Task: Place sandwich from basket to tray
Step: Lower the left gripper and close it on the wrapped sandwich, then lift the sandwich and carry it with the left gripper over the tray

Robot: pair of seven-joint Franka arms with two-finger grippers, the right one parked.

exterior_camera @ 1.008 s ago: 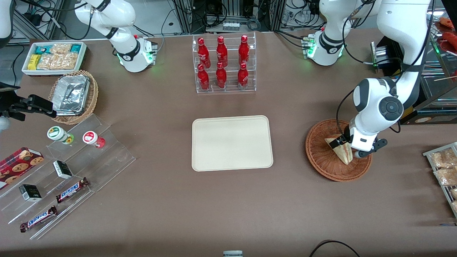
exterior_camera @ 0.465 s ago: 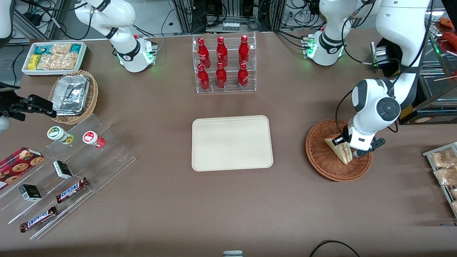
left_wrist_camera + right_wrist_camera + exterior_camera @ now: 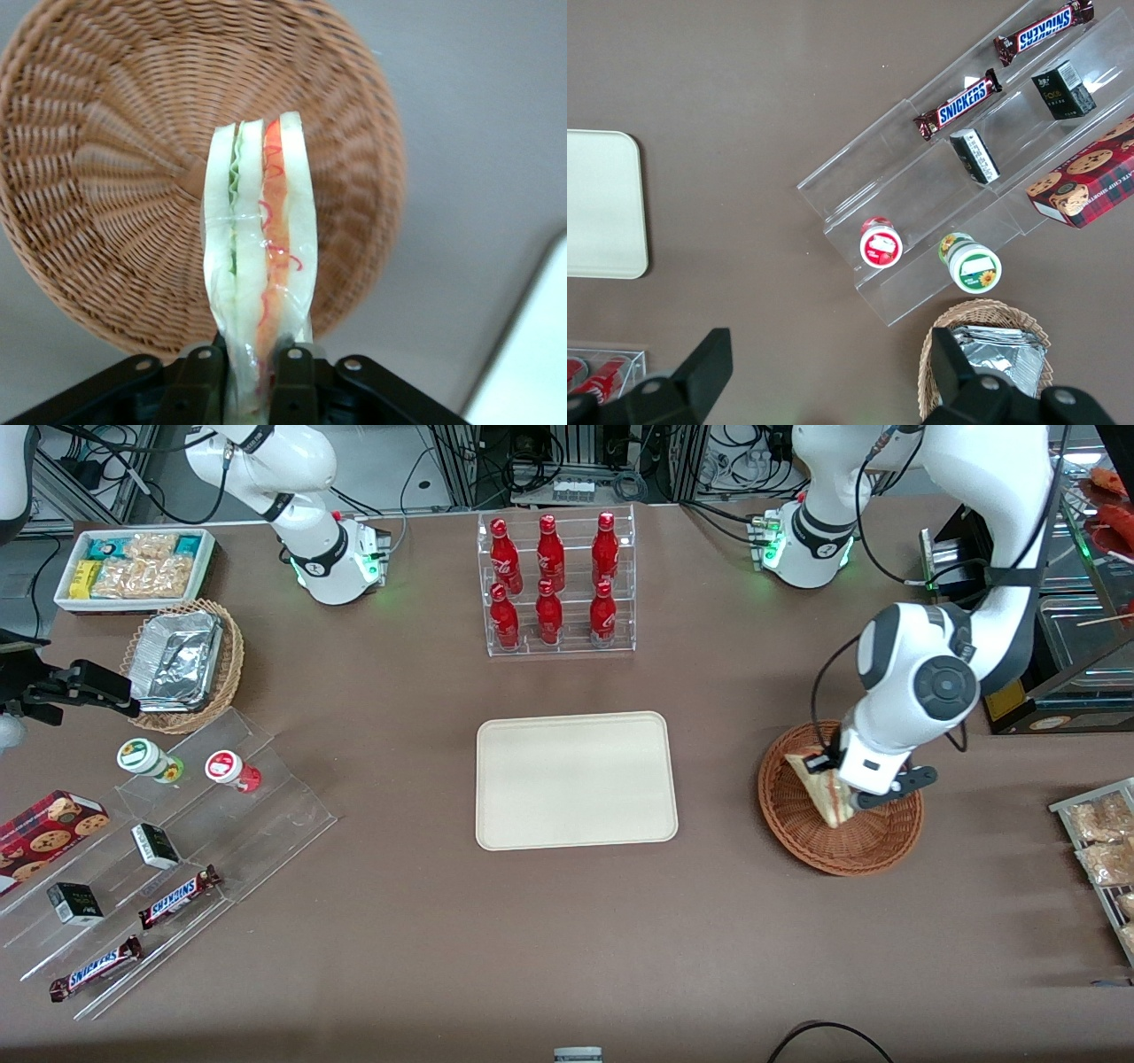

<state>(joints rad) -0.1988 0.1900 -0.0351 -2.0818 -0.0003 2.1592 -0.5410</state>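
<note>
Gripper (image 3: 250,376) is clamped on the sandwich (image 3: 259,266), holding the wedge just above the reddish wicker basket (image 3: 802,828), clear of the weave in the wrist view. Cream tray (image 3: 576,779) sits well apart from that basket, toward the parked arm's end. Only readable labels: two Snickers bars (image 3: 957,108) on the clear acrylic stand (image 3: 921,204).

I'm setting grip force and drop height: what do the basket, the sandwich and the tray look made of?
Basket: woven wicker, reddish-brown, visible weave. Sandwich, held in the gripper above it: soft bread, glossy clear film. Tray: matte cream, probably plastic.
</note>
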